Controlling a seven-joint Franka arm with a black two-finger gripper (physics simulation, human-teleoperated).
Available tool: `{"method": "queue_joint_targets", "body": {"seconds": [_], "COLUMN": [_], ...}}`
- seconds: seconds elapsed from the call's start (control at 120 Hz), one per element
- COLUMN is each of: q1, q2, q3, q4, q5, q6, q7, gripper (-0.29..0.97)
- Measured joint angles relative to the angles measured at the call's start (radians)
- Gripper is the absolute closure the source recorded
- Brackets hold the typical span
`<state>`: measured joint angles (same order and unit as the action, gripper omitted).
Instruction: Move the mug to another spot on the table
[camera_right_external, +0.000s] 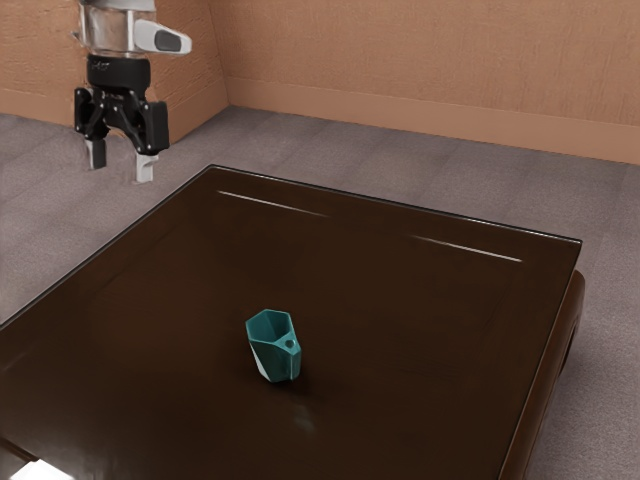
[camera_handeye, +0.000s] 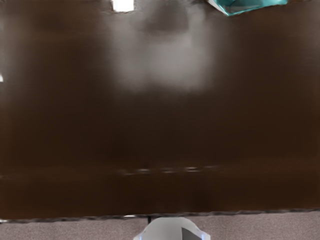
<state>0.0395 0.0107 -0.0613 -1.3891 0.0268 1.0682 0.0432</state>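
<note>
1. Hanging high in the air over the table, near its edge, the gripper (camera_right_external: 121, 166) pointed down with its two fingers (camera_right_external: 146, 168) set wide apart. It held nothing and touched nothing.
2. The mug (camera_right_external: 273, 345) stood on the table, well apart from the gripper, far below it and toward the exterior view's right. It was teal and faceted, its mouth faced up and away, and it seemed to lean a little. Whether it truly tilted could not be told.
3. A small hole in the mug's side may have been the handle, but this was hard to make out.
4. In the wrist view only a teal sliver of the mug (camera_handeye: 247, 6) showed, cut off by the frame and far from the hand across the table (camera_handeye: 160, 125).
5. A pale grey shape (camera_handeye: 170, 231) lay under the hand, half cut off, and what it was could not be told.
6. In the exterior view, the table's near side ran out of frame.
</note>
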Motion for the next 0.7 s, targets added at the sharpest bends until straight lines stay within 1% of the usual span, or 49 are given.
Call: {"method": "queue_joint_targets", "body": {"seconds": [0.05, 0.1, 0.158, 0.225, 0.283, 0.367, 0.433, 0.533, 0.6, 0.7], "q1": [-0.025, -0.031, -0.043, -0.149, -0.240, -0.337, -0.377, -0.398, -0.404, -0.398], "q2": [-0.009, -0.032, -0.108, -0.184, -0.209, -0.175, -0.131, -0.071, -0.037, -0.029], "q3": [0.019, 0.019, 0.011, 0.009, 0.007, 0.007, 0.007, 0.008, 0.001, -0.031], "q4": [-0.015, -0.043, -0.162, -0.327, -0.431, -0.496, -0.533, -0.561, -0.576, -0.626], "q5": [0.004, 0.009, 0.010, 0.009, 0.009, 0.012, 0.018, 0.023, 0.055, 0.085], "q6": [0.085, 0.155, 0.243, 0.342, 0.424, 0.518, 0.597, 0.702, 0.756, 0.810], "q7": [0.008, 0.015, 0.021, 0.028, 0.035, 0.045, 0.073, 0.135, 0.179, 0.273], "gripper": [0.02, 0.02, 0.02, 0.02, 0.02, 0.02, 0.02, 0.02, 0.02, 0.02]}}
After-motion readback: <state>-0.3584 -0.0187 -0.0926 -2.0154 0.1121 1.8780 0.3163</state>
